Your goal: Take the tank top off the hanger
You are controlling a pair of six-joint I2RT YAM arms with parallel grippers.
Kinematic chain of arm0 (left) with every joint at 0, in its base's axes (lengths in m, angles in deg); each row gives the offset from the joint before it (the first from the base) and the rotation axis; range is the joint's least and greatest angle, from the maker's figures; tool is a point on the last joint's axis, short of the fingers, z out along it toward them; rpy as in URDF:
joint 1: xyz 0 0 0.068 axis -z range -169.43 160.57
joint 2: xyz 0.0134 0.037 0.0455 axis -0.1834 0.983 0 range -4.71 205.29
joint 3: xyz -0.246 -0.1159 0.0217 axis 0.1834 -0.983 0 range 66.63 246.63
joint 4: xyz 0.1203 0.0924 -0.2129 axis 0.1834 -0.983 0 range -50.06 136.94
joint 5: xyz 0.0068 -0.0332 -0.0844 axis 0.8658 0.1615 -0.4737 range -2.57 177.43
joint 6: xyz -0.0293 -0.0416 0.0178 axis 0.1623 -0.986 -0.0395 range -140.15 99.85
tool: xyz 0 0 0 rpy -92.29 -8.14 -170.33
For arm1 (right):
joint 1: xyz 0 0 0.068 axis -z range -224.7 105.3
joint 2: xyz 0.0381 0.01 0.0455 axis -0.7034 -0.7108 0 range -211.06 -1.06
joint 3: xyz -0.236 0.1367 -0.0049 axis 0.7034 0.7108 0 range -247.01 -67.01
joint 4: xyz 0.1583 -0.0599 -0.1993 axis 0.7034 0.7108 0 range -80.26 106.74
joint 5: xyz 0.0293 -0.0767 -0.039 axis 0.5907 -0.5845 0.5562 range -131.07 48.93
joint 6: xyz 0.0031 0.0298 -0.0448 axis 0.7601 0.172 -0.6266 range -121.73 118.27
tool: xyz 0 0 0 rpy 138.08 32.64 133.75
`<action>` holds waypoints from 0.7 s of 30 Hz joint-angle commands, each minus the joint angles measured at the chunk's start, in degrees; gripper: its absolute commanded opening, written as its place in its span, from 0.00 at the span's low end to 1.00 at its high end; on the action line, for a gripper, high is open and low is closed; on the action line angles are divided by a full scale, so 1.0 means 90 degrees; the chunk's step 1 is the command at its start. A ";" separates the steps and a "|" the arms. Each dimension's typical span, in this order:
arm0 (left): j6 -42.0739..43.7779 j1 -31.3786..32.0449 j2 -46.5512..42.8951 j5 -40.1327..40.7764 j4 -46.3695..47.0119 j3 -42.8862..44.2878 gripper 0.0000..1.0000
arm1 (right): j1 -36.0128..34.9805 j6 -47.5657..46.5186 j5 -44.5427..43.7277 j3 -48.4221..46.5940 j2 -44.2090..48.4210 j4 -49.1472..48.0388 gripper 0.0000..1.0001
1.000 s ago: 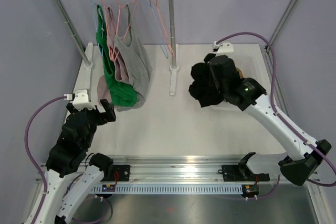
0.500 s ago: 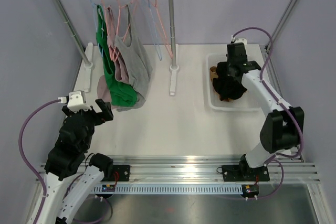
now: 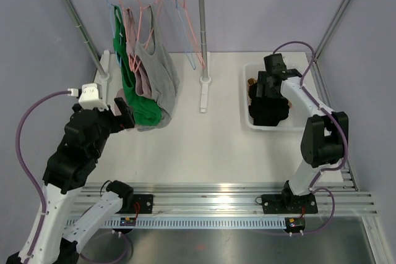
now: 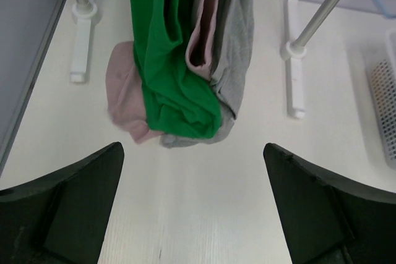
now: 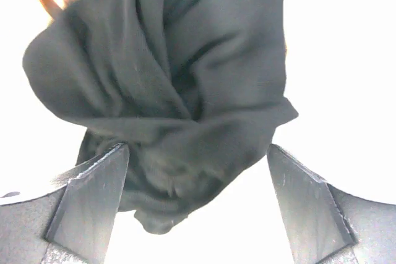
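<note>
Over the white plastic bin [image 3: 252, 122] on the table [image 3: 204, 146], the right pincer [image 5: 197, 159] stands open above a crumpled black tank top [image 3: 268, 106]. Next, the open left pincer [image 4: 193, 165] must reach the grey tank top [image 3: 162, 72] on its pink wire hanger [image 3: 143, 13].

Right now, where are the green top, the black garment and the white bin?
green top [image 4: 176, 91], left wrist view, middle of the hanging fabric
black garment [image 5: 185, 85], right wrist view, central folds
white bin [image 3: 247, 100], top view, its left wall
</note>
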 commanded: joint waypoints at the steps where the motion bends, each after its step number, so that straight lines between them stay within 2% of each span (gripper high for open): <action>1: 0.0100 -0.0024 0.0684 -0.0556 -0.0041 0.1278 0.99 | 0.0029 0.0241 -0.0487 -0.0917 0.1044 0.0771 0.99; 2: 0.0275 -0.0024 0.0927 -0.0664 -0.0060 0.1512 0.99 | 0.0010 0.0281 -0.0439 -0.1014 0.1210 0.0851 1.00; 3: 0.0296 -0.0024 0.1423 -0.0694 -0.0234 0.2143 0.99 | 0.0019 0.0368 -0.0370 -0.0996 0.1598 0.0890 1.00; 6: 0.0443 -0.0024 0.2439 -0.0685 -0.0295 0.3151 0.99 | 0.0019 0.0408 0.0973 -0.0500 0.2544 0.0560 0.99; 7: 0.0472 -0.0024 0.2647 -0.0684 -0.0246 0.3339 0.99 | 0.0019 0.0485 0.2003 -0.0314 0.2791 0.0269 0.99; 9: 0.0648 -0.0024 0.3115 -0.0685 -0.0168 0.3807 0.99 | 0.0019 0.0661 0.3102 0.0310 0.3531 -0.0094 0.99; 10: 0.0822 -0.0024 0.3523 -0.0762 -0.0139 0.4264 0.99 | 0.0019 0.0875 0.4074 0.0545 0.3748 -0.0531 1.00; 13: 0.1173 -0.0054 0.4451 -0.0976 -0.0012 0.5094 0.99 | 0.0019 0.1267 0.5144 0.1413 0.4501 -0.1070 0.99; 18: 0.1360 -0.0346 0.5800 -0.1104 0.0155 0.6298 0.99 | 0.0010 0.1814 0.5996 0.2070 0.5341 -0.1404 0.95; 21: 0.1526 -0.0512 0.6660 -0.1026 0.0087 0.7157 0.91 | 0.0019 0.1931 0.6290 0.2324 0.5644 -0.1414 0.93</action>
